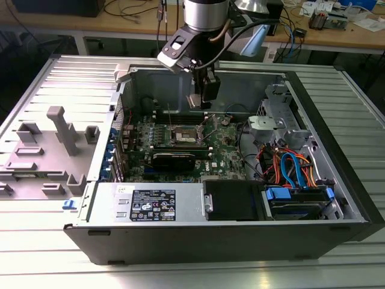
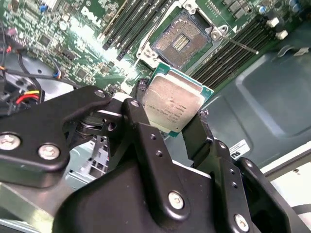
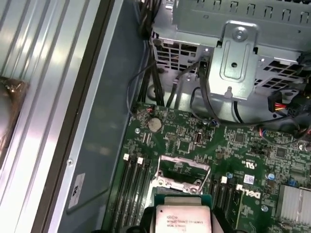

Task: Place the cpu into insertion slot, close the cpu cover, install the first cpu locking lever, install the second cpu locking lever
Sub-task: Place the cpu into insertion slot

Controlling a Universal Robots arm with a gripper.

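Right up close, the black claw is clamped on the cpu, one matte, bolted finger on each of two opposite edges. The chip is a flat square with a brushed, slightly smudged silver-grey lid on a green rim. It hangs in the air, tilted, above the board and just short of the slot, touching nothing else. So step one is under way, not finished. The slot lies bare, a dark square centre ringed in bright stamped metal. A thin wire lever juts free beside it, unlatched by the look of it. In the first wrist view the cpu sits just before the slot, and a slim silver frame there, which I take for the cover, seems swung up rather than shut. Seating, cover and both levers are all left to do, I judge. Around the socket spreads the glossy green board with long black memory slots. Farther out, the claw hangs inside the open black-and-grey sheet-metal case, which lies on a ribbed metal table.
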